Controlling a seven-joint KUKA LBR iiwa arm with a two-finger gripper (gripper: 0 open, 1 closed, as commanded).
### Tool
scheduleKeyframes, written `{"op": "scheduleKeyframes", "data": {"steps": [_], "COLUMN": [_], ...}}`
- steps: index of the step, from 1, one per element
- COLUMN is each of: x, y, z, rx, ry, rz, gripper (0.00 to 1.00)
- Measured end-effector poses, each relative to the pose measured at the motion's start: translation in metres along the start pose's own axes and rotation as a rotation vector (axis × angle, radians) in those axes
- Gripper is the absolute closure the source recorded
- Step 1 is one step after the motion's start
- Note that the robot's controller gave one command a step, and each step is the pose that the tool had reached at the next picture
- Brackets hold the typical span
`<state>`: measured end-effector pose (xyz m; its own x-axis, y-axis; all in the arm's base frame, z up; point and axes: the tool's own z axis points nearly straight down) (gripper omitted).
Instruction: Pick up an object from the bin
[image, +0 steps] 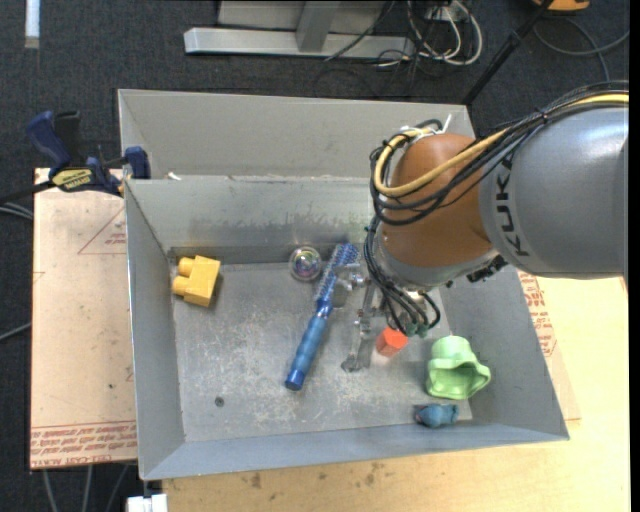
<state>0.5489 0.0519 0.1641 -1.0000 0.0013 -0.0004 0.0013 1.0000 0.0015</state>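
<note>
A: Where's the hand?
B: Hand (357, 352) is low over the floor of the grey bin (150, 330), a little toward 3 o'clock of the bin's centre, under the arm's orange cover (435, 210). Wide or narrow, cannot tell; wrist and cables hide it.
A: Nearest thing?
B: Small orange-red piece (391, 342), just beside the hand at its 3 o'clock. Touching or apart, cannot tell.
A: Anything crowding it?
B: Long blue stick (312, 330) lies slantwise at the hand's 9 o'clock, near it, upper end by the back wall. Clear shiny ball (305, 263) beside that upper end. Green cup-like thing (456, 367) at 4 o'clock, past the orange-red piece. Small blue lump (435, 415) at 5 o'clock, against the front wall.
A: Further off?
B: Yellow block (196, 279), well apart at 10 o'clock, near the left wall.
</note>
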Motion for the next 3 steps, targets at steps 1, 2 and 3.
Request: {"op": "scheduleKeyframes", "data": {"steps": [1, 2, 3], "x": [-0.036, -0.038, -0.036], "y": [0.009, 0.009, 0.014], "z": [0.096, 0.093, -0.064], "rx": [0.000, 0.000, 0.001], "ry": [0.002, -0.002, -0.010], "rz": [-0.226, -0.224, -0.245], "gripper": [0.00, 1.00, 1.00]}}
